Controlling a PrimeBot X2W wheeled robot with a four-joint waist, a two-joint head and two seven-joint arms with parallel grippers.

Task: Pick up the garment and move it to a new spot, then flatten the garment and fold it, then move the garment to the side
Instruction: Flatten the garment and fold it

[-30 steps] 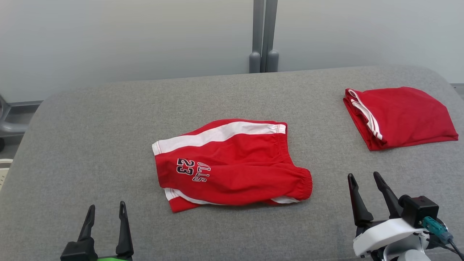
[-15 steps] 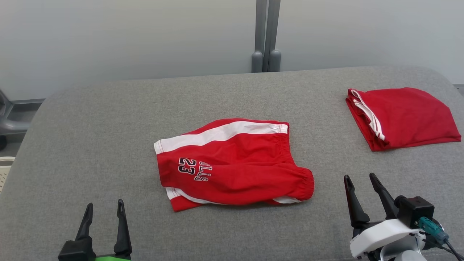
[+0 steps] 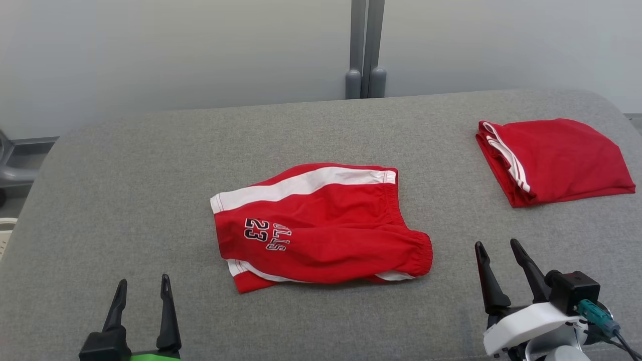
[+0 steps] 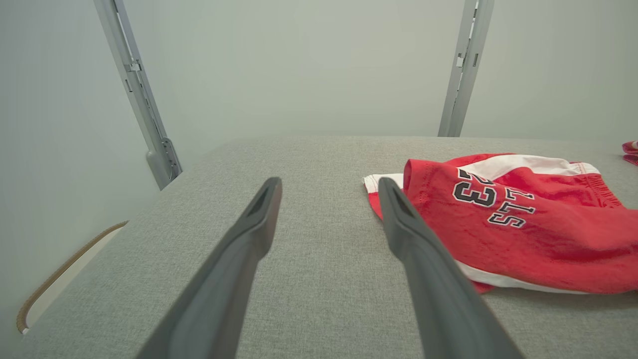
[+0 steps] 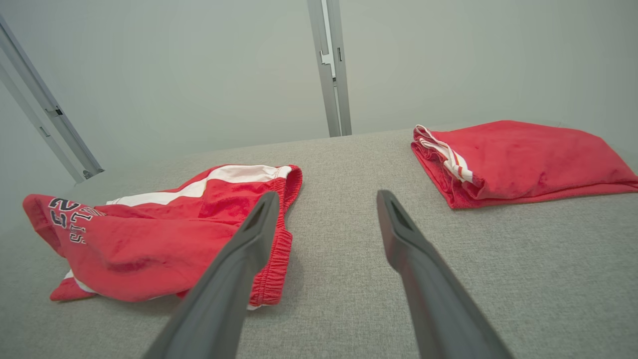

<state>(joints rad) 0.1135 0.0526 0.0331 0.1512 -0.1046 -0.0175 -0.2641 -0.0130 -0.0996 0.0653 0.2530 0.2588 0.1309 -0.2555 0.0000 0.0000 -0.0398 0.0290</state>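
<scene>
The garment (image 3: 321,228) is a pair of red shorts with a white side stripe and a "23" print, lying loosely folded in the middle of the grey padded table (image 3: 125,175). The left wrist view has the garment (image 4: 518,224) at the right; in the right wrist view the garment (image 5: 164,234) lies at the left. My left gripper (image 3: 142,286) is open near the front left edge, well short of the shorts. Off to the shorts' right, my right gripper (image 3: 498,246) stands open too, holding nothing. The same open fingers show as left gripper (image 4: 329,187) and right gripper (image 5: 326,199).
A second red garment (image 3: 551,160), neatly folded, lies at the table's far right; the folded garment (image 5: 513,159) sits beyond my right fingers. A grey post (image 3: 365,50) rises behind the table against a pale wall. The table's left edge drops away near a rounded grey frame (image 3: 10,165).
Both grippers sit at the same height and the right one has moved only slightly sideways since a second ago; the small picture shifts look like camera motion. The shorts lie unchanged.
</scene>
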